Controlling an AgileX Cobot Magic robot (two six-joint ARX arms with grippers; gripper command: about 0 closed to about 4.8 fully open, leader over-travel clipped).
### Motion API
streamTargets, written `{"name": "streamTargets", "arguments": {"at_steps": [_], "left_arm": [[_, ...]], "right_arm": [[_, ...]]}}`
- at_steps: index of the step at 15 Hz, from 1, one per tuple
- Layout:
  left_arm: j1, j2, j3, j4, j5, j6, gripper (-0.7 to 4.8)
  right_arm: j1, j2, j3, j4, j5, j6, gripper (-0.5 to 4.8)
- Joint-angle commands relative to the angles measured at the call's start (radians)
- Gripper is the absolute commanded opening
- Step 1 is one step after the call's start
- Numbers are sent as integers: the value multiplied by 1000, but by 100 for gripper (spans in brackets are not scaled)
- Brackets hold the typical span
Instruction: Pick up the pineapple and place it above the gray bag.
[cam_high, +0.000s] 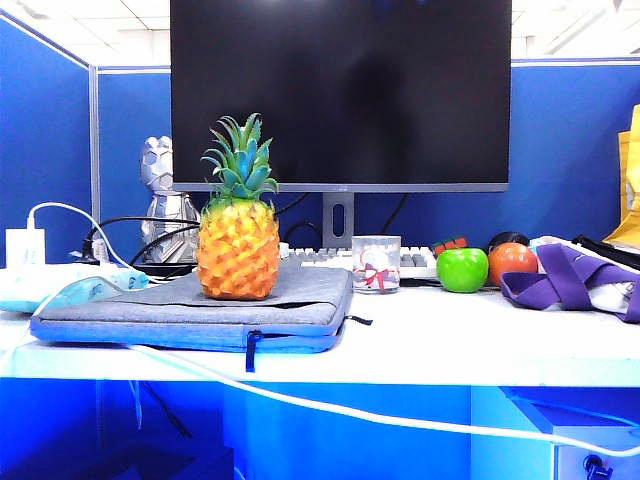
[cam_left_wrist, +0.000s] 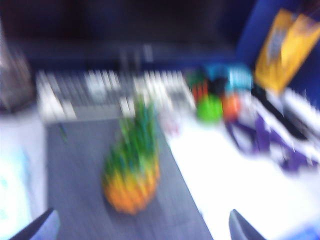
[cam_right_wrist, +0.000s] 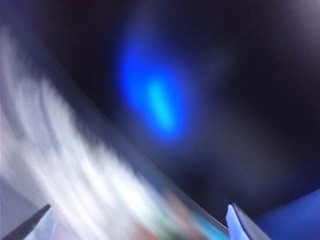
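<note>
White cable (cam_high: 330, 405): nearest the exterior camera, a thin white cord sags across the lower frame below the table edge.
Left gripper (cam_left_wrist: 142, 227): in the blurred left wrist view only two fingertips show, at the lower left and lower right corners, set wide apart with nothing between them. No arm appears in the exterior view.
Right gripper (cam_right_wrist: 140, 225): in the smeared right wrist view its tips sit at the two lower corners, spread wide and empty. Beyond them are dark blur with a blue glow and a pale smear of the keyboard; the task's things are not visible there.
Key relation: the left gripper looks the nearer one, judging by its wrist view. The pineapple lies ahead of its fingers, roughly centred between them, its long axis upright with the crown on top.
Gray bag (cam_high: 190, 315): a flat, rectangular gray fabric sleeve with a zipper on its front edge, lying at lower left of the exterior frame on the white table (cam_high: 480, 335).
Pineapple (cam_high: 238, 245): orange-yellow, diamond-patterned bumpy skin, spiky green crown; it stands upright on top of the bag, left of centre.
Task judgement: the placement looks done.
Middle ground: a clear cup (cam_high: 376, 263), a glossy green apple (cam_high: 462, 270), a round orange fruit (cam_high: 513, 262), and a purple strapped bag (cam_high: 570, 280) sit to the right.
Far: a pale keyboard (cam_high: 415, 260) and a large dark monitor (cam_high: 340, 95).
</note>
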Motion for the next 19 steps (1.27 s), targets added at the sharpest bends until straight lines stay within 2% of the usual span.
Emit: {"name": "streamTargets", "arguments": {"at_steps": [1, 3, 5, 6, 8, 10, 12, 14, 16, 18, 19], "left_arm": [[2, -47, 23, 3, -98, 2, 479], [3, -93, 21, -75, -128, 25, 479], [3, -143, 21, -103, -164, 52, 479], [3, -172, 19, -106, -181, 71, 479], [3, -206, 14, -123, -230, 86, 479], [4, -212, 13, -170, -247, 108, 479], [3, -215, -28, -182, -239, 111, 479], [2, -220, -75, -172, -238, 113, 479], [-2, -252, -155, -92, -193, 110, 479], [-5, -309, -264, 42, -186, 110, 479], [-5, -339, -334, 121, -179, 110, 479]], "right_arm": [[-88, -82, 2, -35, -367, 381, 479], [-111, -135, 1, -278, -367, 235, 479], [-111, -186, -18, -431, -403, 186, 479], [-111, -227, -61, -410, -443, 186, 479], [-111, -348, -201, -292, -398, 195, 479], [-124, -499, -344, -254, -349, 201, 479], [-135, -761, -574, -178, -278, 222, 479], [-134, -996, -821, 10, -248, 288, 479], [-134, -1153, -1085, 155, -247, 298, 479], [-135, -1156, -1292, 238, -250, 295, 479], [-135, -1129, -1400, 340, -272, 302, 479]]}}
